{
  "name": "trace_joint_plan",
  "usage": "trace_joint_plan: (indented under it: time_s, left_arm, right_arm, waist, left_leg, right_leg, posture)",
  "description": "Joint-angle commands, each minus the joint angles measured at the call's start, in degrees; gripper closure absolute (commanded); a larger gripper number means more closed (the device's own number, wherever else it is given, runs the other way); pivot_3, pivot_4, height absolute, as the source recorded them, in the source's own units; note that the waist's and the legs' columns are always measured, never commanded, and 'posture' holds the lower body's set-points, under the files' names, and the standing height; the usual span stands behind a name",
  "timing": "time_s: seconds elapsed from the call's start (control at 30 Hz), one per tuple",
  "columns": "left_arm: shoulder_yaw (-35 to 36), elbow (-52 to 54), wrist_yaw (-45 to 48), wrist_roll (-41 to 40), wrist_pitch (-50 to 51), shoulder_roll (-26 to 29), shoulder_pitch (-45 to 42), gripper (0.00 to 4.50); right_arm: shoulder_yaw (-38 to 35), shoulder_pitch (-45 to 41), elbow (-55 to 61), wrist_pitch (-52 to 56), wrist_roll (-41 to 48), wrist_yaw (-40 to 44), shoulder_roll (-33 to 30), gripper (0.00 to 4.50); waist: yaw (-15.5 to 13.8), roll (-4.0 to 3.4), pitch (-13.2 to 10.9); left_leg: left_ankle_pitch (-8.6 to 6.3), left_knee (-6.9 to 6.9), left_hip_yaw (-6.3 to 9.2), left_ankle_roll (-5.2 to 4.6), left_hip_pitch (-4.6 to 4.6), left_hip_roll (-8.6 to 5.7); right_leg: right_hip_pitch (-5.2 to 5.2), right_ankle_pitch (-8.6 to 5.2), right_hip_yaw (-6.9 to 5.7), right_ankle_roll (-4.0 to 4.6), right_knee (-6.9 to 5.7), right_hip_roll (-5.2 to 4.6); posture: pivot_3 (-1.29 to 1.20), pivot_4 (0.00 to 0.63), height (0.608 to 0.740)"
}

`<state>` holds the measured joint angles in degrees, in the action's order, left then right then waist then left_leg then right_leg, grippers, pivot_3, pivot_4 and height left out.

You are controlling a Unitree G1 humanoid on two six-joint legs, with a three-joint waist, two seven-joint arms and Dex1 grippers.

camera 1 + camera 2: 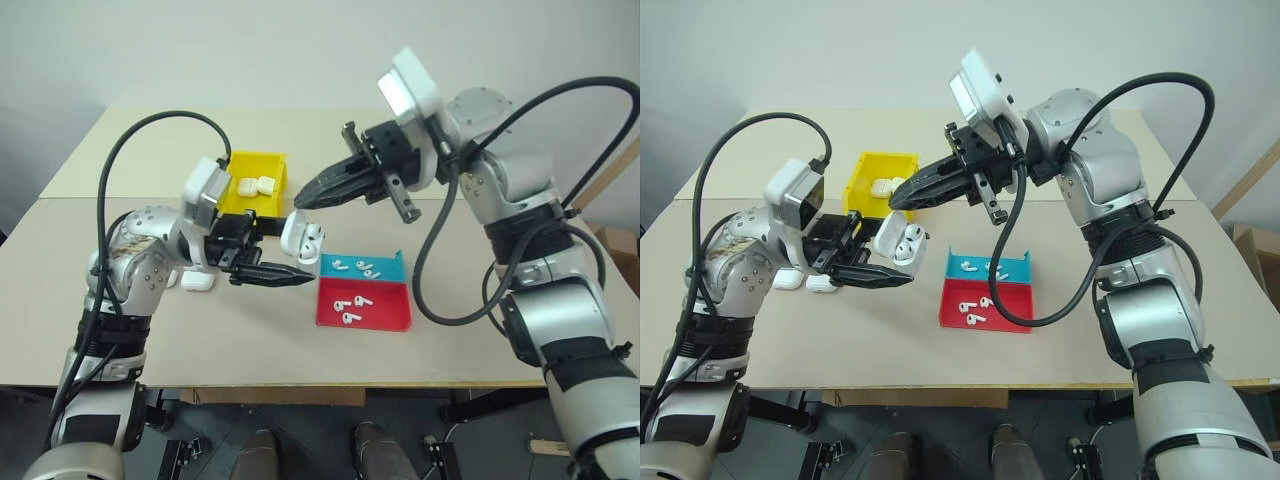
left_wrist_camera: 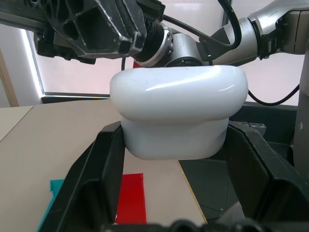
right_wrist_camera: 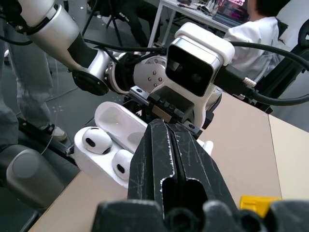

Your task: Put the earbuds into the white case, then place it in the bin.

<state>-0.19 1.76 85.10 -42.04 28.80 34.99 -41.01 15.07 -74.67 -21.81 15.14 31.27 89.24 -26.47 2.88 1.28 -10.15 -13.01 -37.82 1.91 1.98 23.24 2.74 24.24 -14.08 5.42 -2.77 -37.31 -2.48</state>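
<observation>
The white case [image 2: 178, 116] is showing glossy, smooth plastic; the earbuds [image 3: 96, 140] inside are gleaming too. The black fingers [image 3: 169, 164] are looking scuffed and matt, the bench [image 1: 200, 330] matt.

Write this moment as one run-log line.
left pincer: holds white case, lid open, earbuds seated | right pincer: shut, above case | bin: awaiting case

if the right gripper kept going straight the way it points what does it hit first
Most likely the left gripper, which holds the open white case; the right gripper, jaws shut, aims past the case's raised lid, though depth is unclear.
</observation>
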Motion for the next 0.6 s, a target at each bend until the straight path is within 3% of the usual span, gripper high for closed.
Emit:
trace_joint_plan:
  time_s: [0.03, 0.17, 0.33, 0.6]
  left_arm:
    - [0.39, 1.74, 0.38, -0.34, -0.12, 0.46, -1.28, 1.73]
    - [0.31, 2.18, -0.02, -0.43, -0.07, 0.16, -1.23, 1.73]
    - [0.93, 2.58, -0.56, -0.29, -0.32, 0.62, -0.92, 1.73]
    - [1.51, 2.94, -0.80, -0.34, -0.62, 1.11, -0.38, 1.73]
  right_arm:
    - [-0.79, -4.57, -1.43, -2.56, -3.31, 1.70, 1.96, 4.48]
    - [2.24, -5.89, -4.23, -5.15, -5.66, 3.16, 4.39, 4.48]
    - [7.47, -5.23, -2.16, -6.71, -3.23, 3.26, 2.32, 4.48]
    - [9.77, -5.28, -0.60, -7.85, 1.33, 3.26, -1.16, 4.48]
  waist:
    - [0.02, -0.01, 0.00]
    - [0.06, -0.01, 0.00]
    - [-0.35, -0.01, -0.01]
    - [-0.20, -0.01, -0.01]
  left_leg:
    - [0.00, 0.00, 0.00, 0.00, 0.00, 0.00]
    - [0.00, 0.00, 0.00, 0.00, -0.01, 0.00]
    - [0.00, -0.01, 0.01, 0.00, 0.03, 0.00]
    - [0.00, -0.01, 0.01, 0.00, 0.01, 0.00]
  right_leg:
    - [0.01, 0.00, 0.00, 0.00, 0.00, 0.00]
    - [-0.01, 0.00, -0.01, 0.00, 0.00, 0.00]
    - [0.00, 0.00, -0.02, 0.00, -0.01, -0.01]
    - [0.00, 0.00, -0.02, 0.00, -0.01, 0.00]
  posture:
    - [0.00, 0.150, 0.740]
    - [0.00, 0.150, 0.740]
    - [0.00, 0.150, 0.740]
    - [0.00, 0.150, 0.740]
